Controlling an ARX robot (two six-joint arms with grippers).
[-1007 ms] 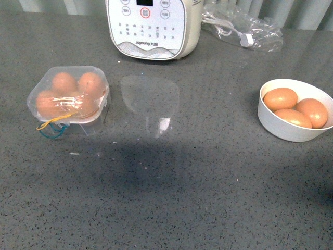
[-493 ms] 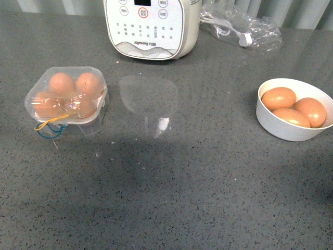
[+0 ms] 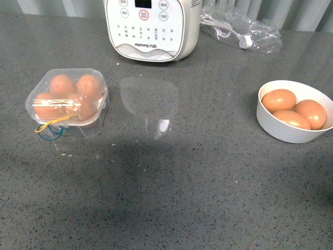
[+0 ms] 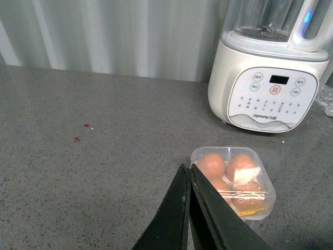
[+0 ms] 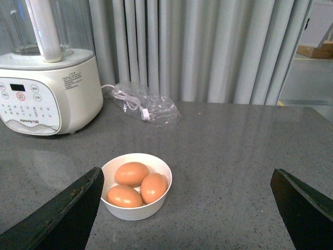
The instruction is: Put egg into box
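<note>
Four eggs (image 3: 67, 96): in the closed box (image 3: 66, 101), just beyond our left fingers (image 4: 190, 174), pressed together.
Right fingers (image 5: 93, 177): spread wide, flanking bowl (image 5: 136, 186).
Blender (image 3: 152, 27): behind, on counter (image 3: 182, 182).

Blender (image 3: 152, 26) top cut off, seemingly.

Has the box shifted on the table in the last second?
No. The box sits in the same spot relative to the blender; the slight offset matches the whole view shifting.
</note>
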